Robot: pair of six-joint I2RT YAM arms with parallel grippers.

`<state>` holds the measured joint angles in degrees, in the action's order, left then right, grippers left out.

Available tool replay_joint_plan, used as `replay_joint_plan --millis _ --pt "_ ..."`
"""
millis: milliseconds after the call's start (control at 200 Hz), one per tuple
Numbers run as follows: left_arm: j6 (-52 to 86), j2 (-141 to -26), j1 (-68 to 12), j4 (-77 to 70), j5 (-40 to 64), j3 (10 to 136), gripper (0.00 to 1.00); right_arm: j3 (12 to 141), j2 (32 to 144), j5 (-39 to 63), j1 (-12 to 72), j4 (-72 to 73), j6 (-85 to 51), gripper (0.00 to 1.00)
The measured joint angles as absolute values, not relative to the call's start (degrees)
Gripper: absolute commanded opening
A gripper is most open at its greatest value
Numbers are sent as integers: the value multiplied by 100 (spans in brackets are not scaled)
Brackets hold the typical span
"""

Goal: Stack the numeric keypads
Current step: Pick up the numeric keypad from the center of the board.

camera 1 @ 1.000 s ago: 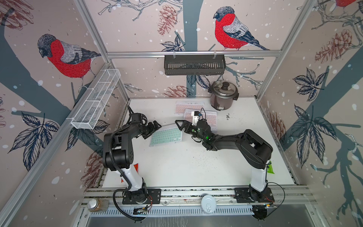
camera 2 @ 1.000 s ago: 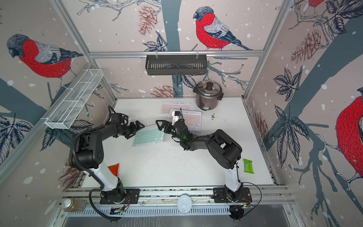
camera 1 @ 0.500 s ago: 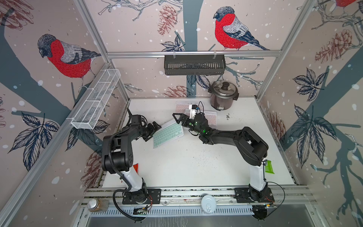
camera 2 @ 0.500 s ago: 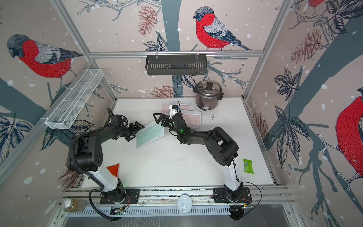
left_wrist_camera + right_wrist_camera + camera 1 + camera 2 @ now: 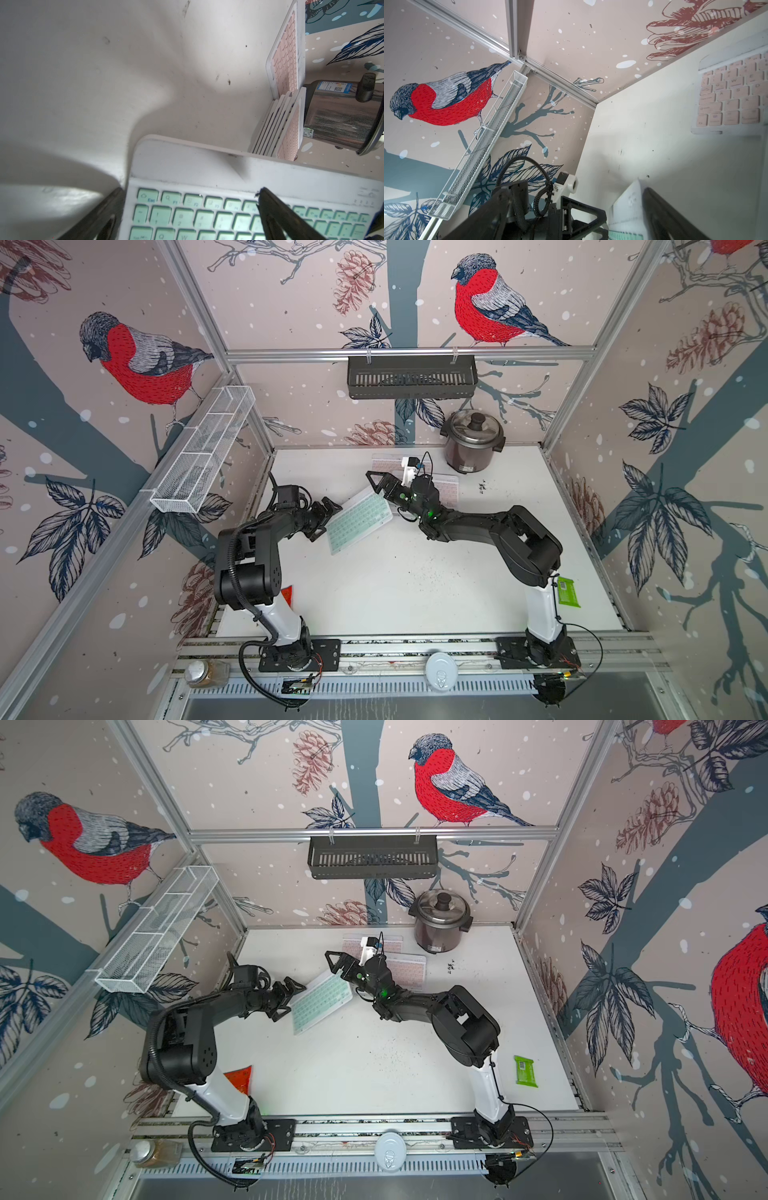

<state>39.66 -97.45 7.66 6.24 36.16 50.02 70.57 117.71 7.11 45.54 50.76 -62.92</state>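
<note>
A mint-green keypad [image 5: 359, 522] [image 5: 320, 1002] lies askew at mid-table between my two grippers. My left gripper [image 5: 329, 521] [image 5: 190, 191] is at its left short end, jaws wide apart; one finger [image 5: 276, 216] is over the keys and the other beside the edge. My right gripper [image 5: 379, 489] [image 5: 576, 191] stands open at the keypad's far right corner [image 5: 629, 207], which lies between its fingers. A stack of several keypads [image 5: 446, 489] [image 5: 276, 133], pink on top, sits behind. A single pink keypad [image 5: 386, 462] [image 5: 733, 97] lies near the back wall.
A steel rice cooker [image 5: 473, 443] stands at the back right beside the stack. A green packet [image 5: 567, 591] lies at the right edge and a red packet [image 5: 287, 595] by the left arm's base. A black basket [image 5: 411, 377] and a white wire basket [image 5: 203, 452] hang on the walls.
My right gripper has moved toward the back. The mint-green keypad has turned, its right end swinging toward the back. The left gripper has shifted only slightly.
</note>
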Motion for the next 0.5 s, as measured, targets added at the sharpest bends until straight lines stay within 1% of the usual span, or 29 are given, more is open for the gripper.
replay_joint_plan --millis 260,496 --pt "4246 -9699 766 517 3612 4919 99 6989 11775 502 4545 5236 -7015 100" --pt "4346 -9699 766 456 3616 4888 99 6934 11762 329 4545 5280 -7404 100"
